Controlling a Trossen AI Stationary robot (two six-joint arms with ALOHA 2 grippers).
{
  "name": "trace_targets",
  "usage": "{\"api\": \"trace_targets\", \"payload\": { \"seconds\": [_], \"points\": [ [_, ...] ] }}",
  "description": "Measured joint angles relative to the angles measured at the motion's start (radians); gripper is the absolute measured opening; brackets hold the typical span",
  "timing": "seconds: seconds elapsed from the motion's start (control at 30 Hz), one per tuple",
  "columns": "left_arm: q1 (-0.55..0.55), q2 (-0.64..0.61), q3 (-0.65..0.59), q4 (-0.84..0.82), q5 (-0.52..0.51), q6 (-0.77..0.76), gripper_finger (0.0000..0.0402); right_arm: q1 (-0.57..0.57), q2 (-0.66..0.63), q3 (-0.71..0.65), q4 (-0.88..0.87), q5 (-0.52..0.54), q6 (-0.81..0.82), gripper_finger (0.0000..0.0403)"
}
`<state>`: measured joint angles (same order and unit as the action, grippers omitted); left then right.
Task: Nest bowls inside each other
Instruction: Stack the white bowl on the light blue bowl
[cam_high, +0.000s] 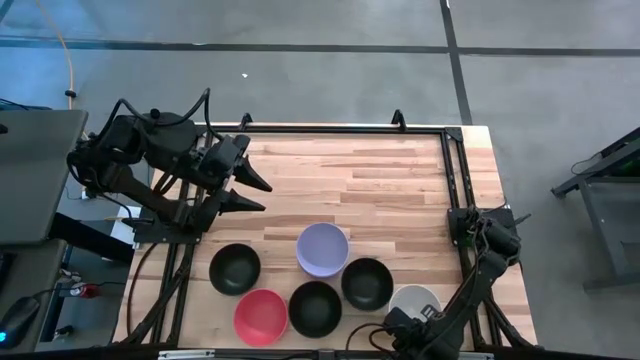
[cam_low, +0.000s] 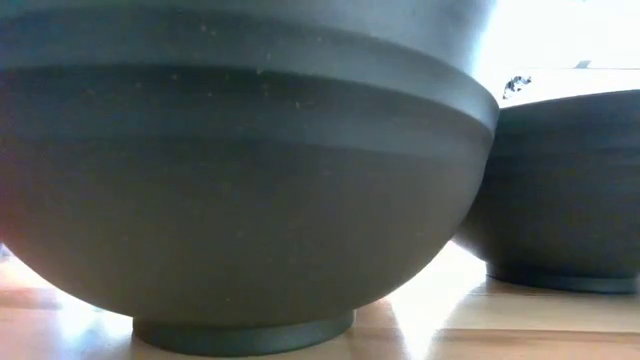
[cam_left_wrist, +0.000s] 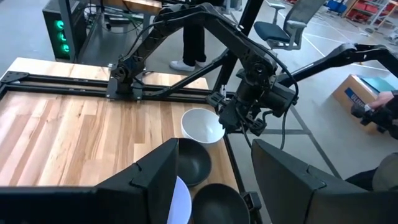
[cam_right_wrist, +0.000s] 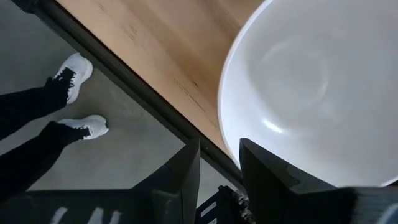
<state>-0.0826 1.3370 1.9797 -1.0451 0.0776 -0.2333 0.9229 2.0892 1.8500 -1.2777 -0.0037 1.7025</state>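
The wooden tabletop (cam_high: 380, 180) fills the middle and lower part of the high view, bare across its far half, with all the action along the near edge. The left arm (cam_high: 140, 160) waits at 9 o'clock, off the table's left side, its pincer (cam_high: 255, 192) held above the wood with the fingers spread open. The right arm (cam_high: 485, 250) folds down the 3 o'clock side and reaches to the 5 o'clock corner.

Six bowls sit clustered from 8 to 5 o'clock. The lavender bowl (cam_high: 323, 249) lies nearest the centre. The red bowl (cam_high: 261, 316) sits at the near edge around 7 o'clock, with one black bowl (cam_high: 235, 268) just beyond it. A second black bowl (cam_high: 315, 308) sits at 6 o'clock, touching the red one, and a third black bowl (cam_high: 367, 283) sits just right of the lavender.

The white bowl (cam_high: 415, 302) rests at the 5 o'clock corner, by the table's edge. The right pincer (cam_right_wrist: 217, 165) is at its rim, fingers a narrow gap apart, one finger (cam_right_wrist: 261, 171) over the rim; whether it grips, I cannot tell.

Beyond the edge, a person's white shoes (cam_right_wrist: 78, 127) stand on the floor.
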Motion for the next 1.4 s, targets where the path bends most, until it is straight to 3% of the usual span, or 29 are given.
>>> {"api": "trace_targets", "payload": {
  "seconds": [0.27, 0.47, 0.67, 0.83, 1.03, 1.4],
  "points": [
    [0.0, 0.0, 0.0, 0.0, -0.003, 0.0, 0.0191, -0.001, 0.004, 0.0, 0.003, 0.006, -0.017, 0.0108],
    [0.0, 0.0, 0.0, 0.0, -0.003, 0.0, 0.0191, -0.002, 0.051, 0.0, 0.012, -0.07, -0.036, 0.0109],
    [0.0, 0.0, 0.0, 0.0, -0.003, -0.003, 0.0191, -0.002, 0.058, 0.0, 0.009, -0.074, -0.028, 0.0106],
    [0.0, 0.0, 0.0, 0.0, -0.003, -0.003, 0.0191, -0.003, 0.058, 0.0, -0.002, -0.072, -0.028, 0.0078],
    [0.0, 0.0, 0.0, 0.0, -0.003, 0.0, 0.0191, -0.003, 0.058, 0.0, -0.025, -0.067, -0.028, 0.0008],
    [0.0, 0.0, -0.002, -0.004, -0.003, 0.002, 0.0191, -0.006, 0.058, 0.0, -0.072, -0.087, -0.025, 0.0001]
  ]
}}
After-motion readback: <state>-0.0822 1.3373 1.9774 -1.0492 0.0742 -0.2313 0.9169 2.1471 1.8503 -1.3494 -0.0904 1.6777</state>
